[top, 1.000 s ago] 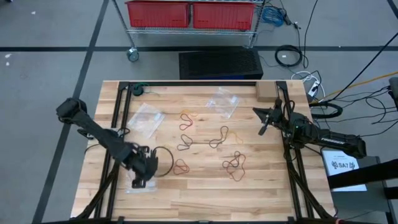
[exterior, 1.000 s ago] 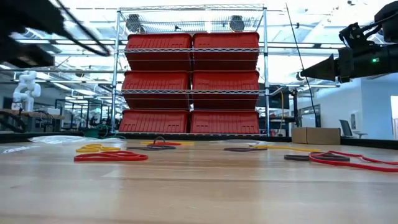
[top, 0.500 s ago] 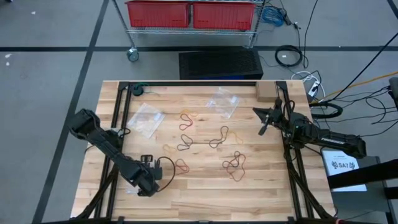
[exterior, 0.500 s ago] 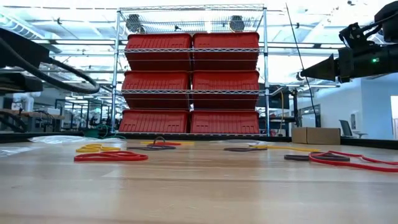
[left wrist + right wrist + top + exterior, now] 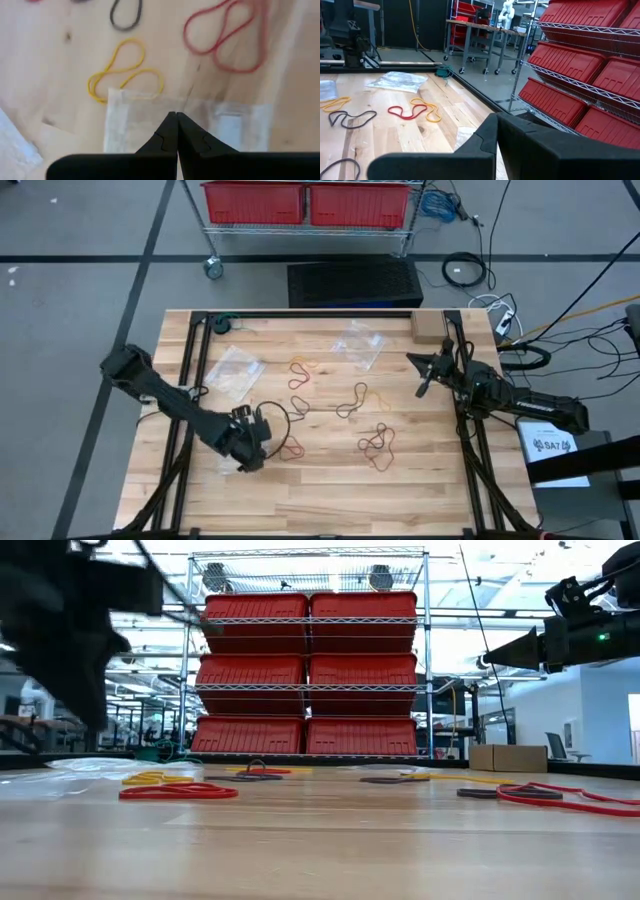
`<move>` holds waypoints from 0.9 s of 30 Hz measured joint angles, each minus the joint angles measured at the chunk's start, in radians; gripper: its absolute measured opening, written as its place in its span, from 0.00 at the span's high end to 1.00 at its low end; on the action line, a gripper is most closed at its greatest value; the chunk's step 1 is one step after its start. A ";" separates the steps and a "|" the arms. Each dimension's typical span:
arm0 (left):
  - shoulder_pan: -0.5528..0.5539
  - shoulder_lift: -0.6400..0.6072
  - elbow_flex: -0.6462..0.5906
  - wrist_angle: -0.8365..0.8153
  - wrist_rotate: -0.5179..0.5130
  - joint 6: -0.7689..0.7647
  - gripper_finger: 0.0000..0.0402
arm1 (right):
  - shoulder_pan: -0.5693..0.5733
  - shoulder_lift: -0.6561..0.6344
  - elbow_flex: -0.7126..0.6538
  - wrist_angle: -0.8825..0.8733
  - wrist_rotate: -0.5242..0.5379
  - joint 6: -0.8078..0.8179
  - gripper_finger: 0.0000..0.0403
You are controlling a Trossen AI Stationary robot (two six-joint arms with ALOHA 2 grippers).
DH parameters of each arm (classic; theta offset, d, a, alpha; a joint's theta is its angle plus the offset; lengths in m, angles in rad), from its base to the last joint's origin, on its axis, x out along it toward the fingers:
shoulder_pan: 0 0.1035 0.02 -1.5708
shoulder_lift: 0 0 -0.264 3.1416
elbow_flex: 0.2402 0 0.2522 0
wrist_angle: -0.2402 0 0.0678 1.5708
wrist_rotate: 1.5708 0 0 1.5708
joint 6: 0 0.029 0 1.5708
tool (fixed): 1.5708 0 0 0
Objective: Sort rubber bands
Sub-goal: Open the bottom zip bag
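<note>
A wooden table [image 5: 330,490] seen from above, with two dark robot arms. The left tool [image 5: 250,460] is low over the table's near left part, its fingers [image 5: 170,137] pressed together and holding a clear bag. In its wrist view the closed tips grip the clear bag [image 5: 187,125] over the wood, with a yellow band [image 5: 125,75] touching the bag's edge, a red band [image 5: 227,37] just beyond, and a black band [image 5: 126,15] farther off.

The right tool [image 5: 424,387] hangs above the table's right side, also shut but empty, well apart from the bands.

The rubber bands [image 5: 330,405] lie loose across the middle of the table: a small red and yellow cluster [image 5: 300,372] toward the far side, a chain of dark and tan loops [image 5: 345,400] in the centre, a red and black tangle [image 5: 378,445] toward the near right, and a red loop [image 5: 292,447] just beside the left tool.

Two more clear bags rest on the far half, one at the left [image 5: 235,372] and one near the middle [image 5: 358,343]. Beyond the table stands a wire rack [image 5: 310,650] of red bins.
</note>
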 joint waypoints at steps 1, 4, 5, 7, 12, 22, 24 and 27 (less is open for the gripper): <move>-0.007 -0.023 0.010 -0.005 0.014 -0.006 1.00 | 0.000 0.000 0.000 0.001 0.000 0.010 1.00; -0.068 -0.085 0.039 -0.019 0.069 -0.053 1.00 | 0.002 0.000 0.000 0.016 0.000 0.112 1.00; -0.094 -0.098 0.043 -0.022 0.087 -0.074 1.00 | 0.004 0.000 0.000 0.026 -0.001 0.169 1.00; -0.156 -0.109 0.047 -0.022 0.118 -0.124 1.00 | 0.004 0.000 0.000 0.041 -0.001 0.286 1.00; -0.322 -0.076 0.047 -0.068 0.188 -0.276 1.00 | 0.004 0.000 0.000 0.041 -0.004 0.475 1.00; -0.491 0.094 0.046 -0.191 0.216 -0.416 1.00 | 0.004 0.000 0.000 0.041 -0.075 0.655 1.00; -0.497 0.136 0.046 -0.195 0.221 -0.411 1.00 | 0.005 0.000 0.000 0.042 -0.108 0.646 1.00; -0.496 0.180 0.046 -0.169 0.193 -0.418 0.97 | 0.004 0.000 0.000 0.042 -0.130 0.651 1.00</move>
